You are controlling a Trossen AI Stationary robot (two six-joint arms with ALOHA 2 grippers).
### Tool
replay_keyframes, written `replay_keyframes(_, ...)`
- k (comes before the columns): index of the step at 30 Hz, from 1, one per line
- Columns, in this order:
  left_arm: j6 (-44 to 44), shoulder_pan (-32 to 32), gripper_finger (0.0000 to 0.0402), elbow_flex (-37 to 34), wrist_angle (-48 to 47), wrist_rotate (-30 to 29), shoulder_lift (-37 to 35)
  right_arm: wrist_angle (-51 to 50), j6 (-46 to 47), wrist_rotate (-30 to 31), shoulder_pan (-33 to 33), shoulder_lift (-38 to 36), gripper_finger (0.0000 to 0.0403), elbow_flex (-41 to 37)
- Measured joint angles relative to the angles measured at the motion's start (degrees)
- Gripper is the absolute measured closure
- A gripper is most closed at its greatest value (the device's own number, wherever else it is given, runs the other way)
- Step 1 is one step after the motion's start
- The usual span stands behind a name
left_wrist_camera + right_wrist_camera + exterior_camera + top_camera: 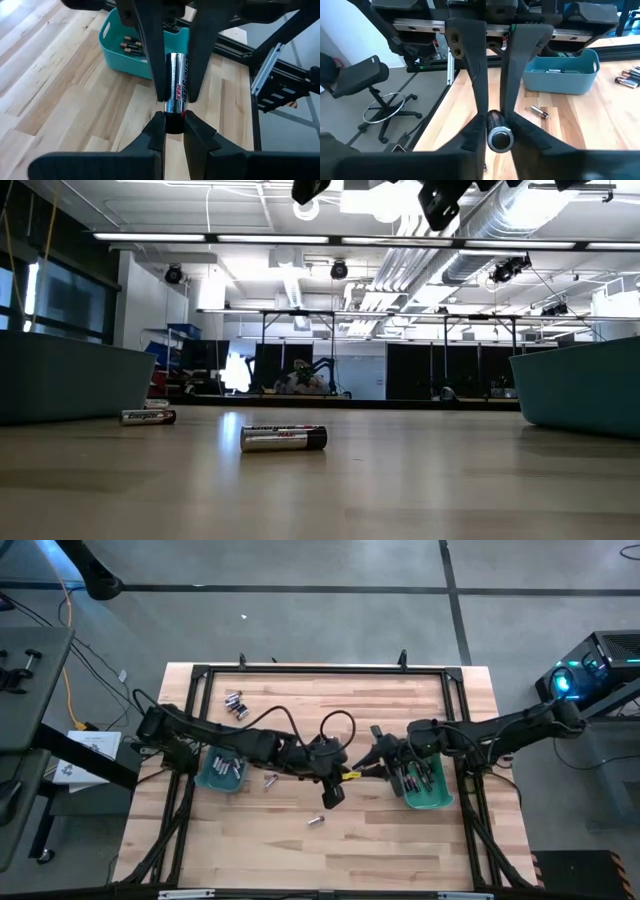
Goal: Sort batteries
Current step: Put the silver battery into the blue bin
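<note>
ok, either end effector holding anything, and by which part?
One battery, gripped by just one: left end effector on its dark end, right end effector still closing on the silvery body.

Silver-and-black battery (176,95) with red lettering; teal bins (219,776); pale wood table (300,850); black tools.

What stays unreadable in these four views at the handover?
- High view: the held battery is too small, lost among both grippers.
- Low view: both grippers are cut off by the top edge.
- High view: cells in the right bin are partly hidden by the right arm.
- Left wrist view: its label is partly hidden by fingers.
</note>
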Motion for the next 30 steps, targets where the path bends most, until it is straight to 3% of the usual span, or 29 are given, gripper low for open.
replay_keyframes(3,-0.2,0.0,0.0374,0.0,0.0,0.1,0.0,-0.1,1.2,0.1,0.5,-0.4,0.0371,0.0)
replay_keyframes(8,-1.8,-0.2,0.0363,0.1,0.0,-0.2,-0.1,-1.3,8.4,1.5,0.8,-1.6,0.0371,0.0)
replay_keyframes(12,-4.7,-0.6,0.0291,0.0,-8.4,-0.4,-0.2,-2.9,10.5,5.1,1.9,-5.2,0.0371,-2.1)
replay_keyframes(17,-7.9,-1.9,0.0201,-1.6,-14.3,-1.1,-0.1,5.1,14.9,10.9,2.2,-11.7,0.0371,-11.8)
replay_keyframes(21,-6.4,-3.5,0.0168,-4.7,-5.6,-8.1,0.1,24.3,20.6,14.4,2.2,-16.2,0.0371,-20.5)
replay_keyframes(24,-2.7,-4.3,0.0165,-7.0,9.6,-13.8,0.3,38.5,23.0,16.8,2.1,-16.5,0.0371,-24.8)
replay_keyframes(30,18.6,-4.1,0.0178,-8.0,38.5,-22.6,1.0,57.4,23.2,16.3,1.9,-16.1,0.0371,-26.3)
